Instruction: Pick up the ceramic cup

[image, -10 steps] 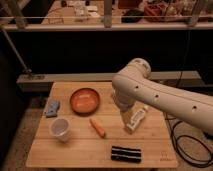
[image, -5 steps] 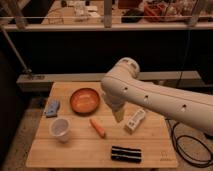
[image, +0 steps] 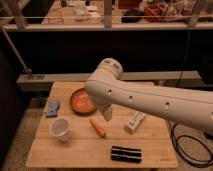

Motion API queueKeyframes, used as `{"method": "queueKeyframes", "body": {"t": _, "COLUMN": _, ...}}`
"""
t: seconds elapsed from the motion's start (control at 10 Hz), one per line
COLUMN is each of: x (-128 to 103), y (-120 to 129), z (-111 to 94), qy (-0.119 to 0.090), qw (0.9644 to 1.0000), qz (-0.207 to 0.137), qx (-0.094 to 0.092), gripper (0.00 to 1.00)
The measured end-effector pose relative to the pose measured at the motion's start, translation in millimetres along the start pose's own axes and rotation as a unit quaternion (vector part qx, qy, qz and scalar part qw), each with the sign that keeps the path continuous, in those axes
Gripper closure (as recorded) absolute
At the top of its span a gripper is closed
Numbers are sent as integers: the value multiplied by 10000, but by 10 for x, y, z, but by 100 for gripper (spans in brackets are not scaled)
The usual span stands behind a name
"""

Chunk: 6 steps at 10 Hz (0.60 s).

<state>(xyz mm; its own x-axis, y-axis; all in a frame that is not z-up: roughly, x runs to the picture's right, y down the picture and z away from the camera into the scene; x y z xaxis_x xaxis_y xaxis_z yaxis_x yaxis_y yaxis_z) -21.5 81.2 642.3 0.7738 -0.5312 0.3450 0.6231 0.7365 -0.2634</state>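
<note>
Plainly the task stands at the approach: the cup is not yet gripped, and the claw is not over it. Nearest the camera, a black flat bar (image: 125,153) lies close to the front edge of the wooden counter (image: 70,154). Just behind that, toward the left of the picture, the ceramic cup (image: 60,129) stands upright on the counter, mouth up, clear of everything around it. To its right lies a short orange stick, likely a carrot (image: 98,127), and further right a small white box (image: 135,121).

Over the carrot's far end hangs the claw (image: 107,114), at the tip of the thick white arm (image: 150,100). It points down at the counter between the carrot and the orange bowl (image: 80,100). Whether the claw is spread or clenched I cannot tell. It seems to carry nothing, and it is well apart from the cup. A blue cloth-like item (image: 52,107) lies near the left edge, behind the cup and beside the bowl.

By my judgement, the next move calls for carrying the claw leftward and toward the front, past the carrot, until it stands over the cup's rim. It should then be lowered, wide enough to take the cup, without nudging the carrot or tipping the cup.
</note>
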Motion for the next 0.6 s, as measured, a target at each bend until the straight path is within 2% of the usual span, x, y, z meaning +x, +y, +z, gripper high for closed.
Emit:
{"method": "queueKeyframes", "body": {"t": 0.3, "x": -245, "y": -149, "z": 67, "qy": -62, "qw": 9990, "qz": -432, "qx": 97, "gripper": 20}}
{"method": "queueKeyframes", "body": {"t": 0.6, "x": -418, "y": -264, "z": 135, "qy": -98, "qw": 9963, "qz": -832, "qx": 205, "gripper": 20}}
